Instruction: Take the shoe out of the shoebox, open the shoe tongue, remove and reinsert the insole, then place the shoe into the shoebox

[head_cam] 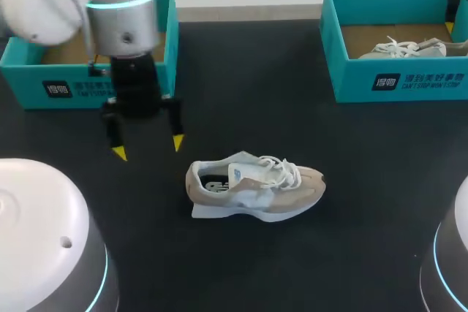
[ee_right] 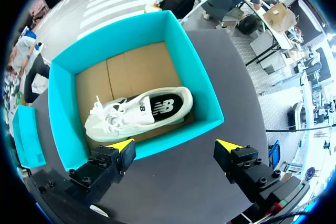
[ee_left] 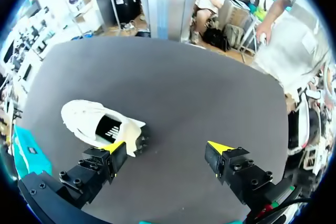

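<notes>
One shoe stands upright on its sole near the middle of the bench, outside both boxes. The taking-out step therefore looks done, and opening the tongue comes next. The shoe is beige with pale panels, a white sole and white laces lying loose over the tongue. A dark insole with white marks shows through the opening. The left claw hangs wide open and empty near the heel, off to one side, with the teal left shoebox behind it. Its next move would be to come over the laces and pinch the tongue's soft, thin edge, ideally while something steadies the shoe. The right claw is also spread wide with nothing in it, above the right shoebox, where a second shoe lies.
</notes>
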Controlling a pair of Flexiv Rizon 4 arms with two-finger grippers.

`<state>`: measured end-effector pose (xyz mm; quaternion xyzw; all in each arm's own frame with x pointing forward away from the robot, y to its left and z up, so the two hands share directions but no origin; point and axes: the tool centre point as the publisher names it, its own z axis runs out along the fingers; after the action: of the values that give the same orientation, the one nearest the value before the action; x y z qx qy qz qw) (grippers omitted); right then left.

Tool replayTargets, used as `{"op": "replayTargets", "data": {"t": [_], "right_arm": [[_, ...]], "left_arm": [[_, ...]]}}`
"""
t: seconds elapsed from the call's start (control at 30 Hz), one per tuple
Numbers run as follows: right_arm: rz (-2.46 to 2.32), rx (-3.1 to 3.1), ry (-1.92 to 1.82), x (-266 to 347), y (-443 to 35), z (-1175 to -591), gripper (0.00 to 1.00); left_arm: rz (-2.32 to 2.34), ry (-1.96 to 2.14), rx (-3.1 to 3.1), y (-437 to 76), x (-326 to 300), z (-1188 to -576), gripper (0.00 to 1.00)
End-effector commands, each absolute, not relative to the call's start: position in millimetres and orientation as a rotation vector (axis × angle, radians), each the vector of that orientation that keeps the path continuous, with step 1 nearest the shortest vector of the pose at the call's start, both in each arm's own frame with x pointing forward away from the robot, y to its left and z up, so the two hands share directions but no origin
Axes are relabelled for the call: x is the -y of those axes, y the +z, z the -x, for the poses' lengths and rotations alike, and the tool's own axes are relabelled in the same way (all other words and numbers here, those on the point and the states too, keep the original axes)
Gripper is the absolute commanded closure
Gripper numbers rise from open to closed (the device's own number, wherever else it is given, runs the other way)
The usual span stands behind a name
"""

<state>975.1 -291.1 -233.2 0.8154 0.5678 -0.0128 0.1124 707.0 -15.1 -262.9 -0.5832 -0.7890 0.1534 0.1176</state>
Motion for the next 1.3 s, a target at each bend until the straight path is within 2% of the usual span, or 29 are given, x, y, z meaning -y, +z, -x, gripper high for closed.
{"op": "replayTargets", "data": {"t": [0.03, 0.23, 0.4, 0.6, 0.83, 1.3], "right_arm": [[-2.392, -1.667, -0.035, 291.4, -233.3, -974.7, 0.00], [-2.392, -1.667, -0.035, 291.4, -233.3, -974.7, 0.00], [-2.392, -1.667, -0.035, 291.4, -233.3, -974.7, 0.00], [-2.392, -1.667, -0.035, 291.4, -233.3, -974.7, 0.00], [-2.392, -1.667, -0.035, 291.4, -233.3, -974.7, 0.00], [-2.392, -1.667, -0.035, 291.4, -233.3, -974.7, 0.00]], "left_arm": [[1.620, 0.787, 2.438, -267.5, 4.2, -710.2, 0.00], [1.587, 0.820, 2.437, -267.5, 2.1, -710.3, 0.00], [1.142, 1.122, 2.558, -284.6, -32.4, -711.3, 0.00], [0.849, 1.302, 2.668, -299.2, -57.7, -703.2, 0.00], [0.469, 1.694, 2.654, -311.0, -80.2, -701.5, 0.00], [-0.014, 1.957, 2.671, -324.5, -116.2, -702.1, 0.00]]}}
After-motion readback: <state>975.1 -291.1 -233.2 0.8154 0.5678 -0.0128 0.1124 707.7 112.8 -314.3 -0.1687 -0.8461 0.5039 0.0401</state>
